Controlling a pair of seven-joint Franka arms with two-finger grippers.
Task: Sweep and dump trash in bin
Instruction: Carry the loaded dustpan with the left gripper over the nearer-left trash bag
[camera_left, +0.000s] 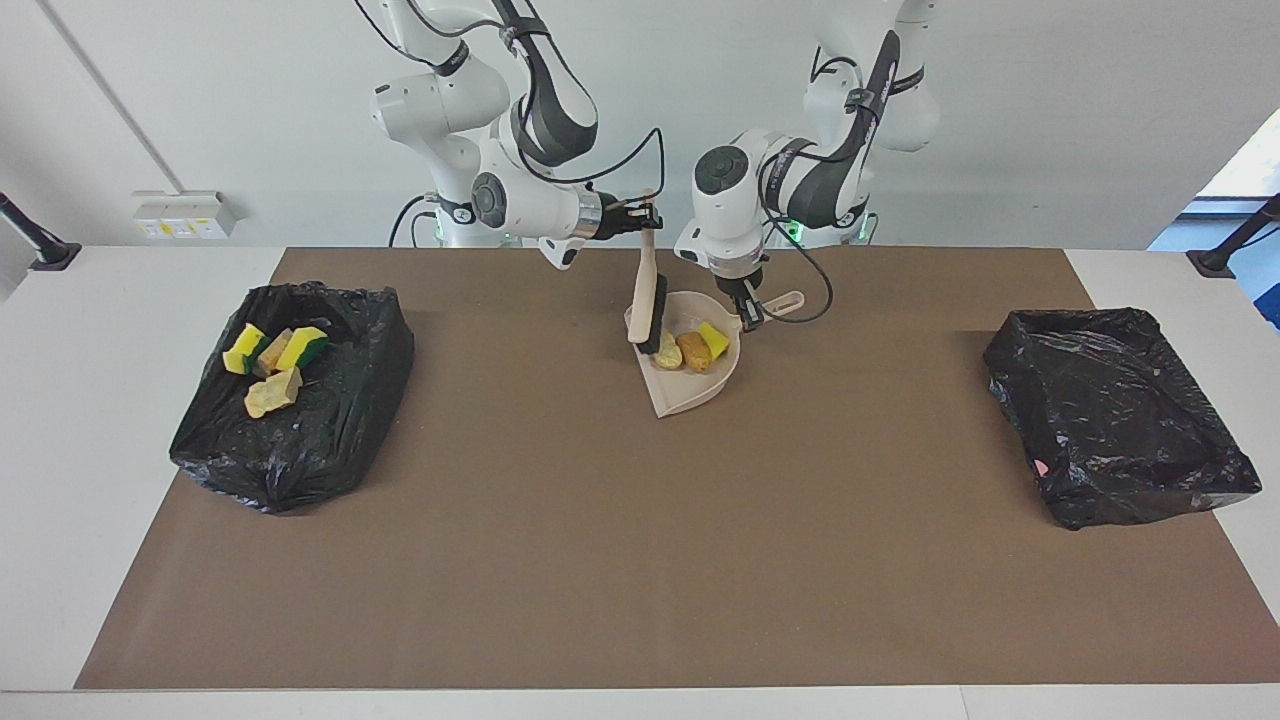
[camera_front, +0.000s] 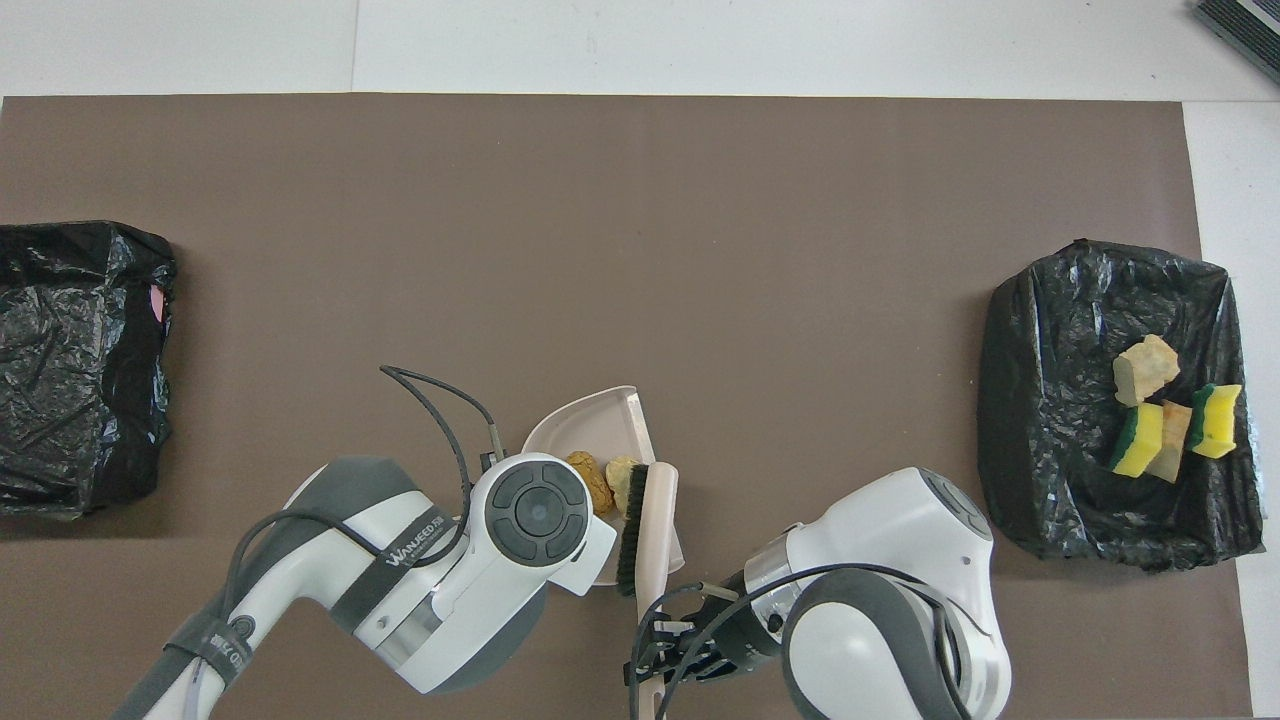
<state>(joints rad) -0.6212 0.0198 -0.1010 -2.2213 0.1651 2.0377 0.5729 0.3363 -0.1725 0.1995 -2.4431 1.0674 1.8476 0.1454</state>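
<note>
A beige dustpan (camera_left: 690, 385) sits in the middle of the brown mat, close to the robots. It holds three bits of trash: a pale bread (camera_left: 667, 350), a brown nugget (camera_left: 693, 351) and a yellow sponge piece (camera_left: 713, 339). My left gripper (camera_left: 748, 305) is shut on the dustpan's handle (camera_left: 787, 299). My right gripper (camera_left: 643, 214) is shut on the handle of the beige brush (camera_left: 648, 290), whose dark bristles hang down into the pan. In the overhead view the dustpan (camera_front: 590, 420), nugget (camera_front: 592, 482) and brush (camera_front: 650, 520) show; my left wrist hides its gripper.
A bin lined with a black bag (camera_left: 300, 460) stands at the right arm's end of the table, with several sponge and bread pieces (camera_left: 272, 392) in it; it also shows in the overhead view (camera_front: 1040, 450). A second black-lined bin (camera_left: 1120, 430) stands at the left arm's end.
</note>
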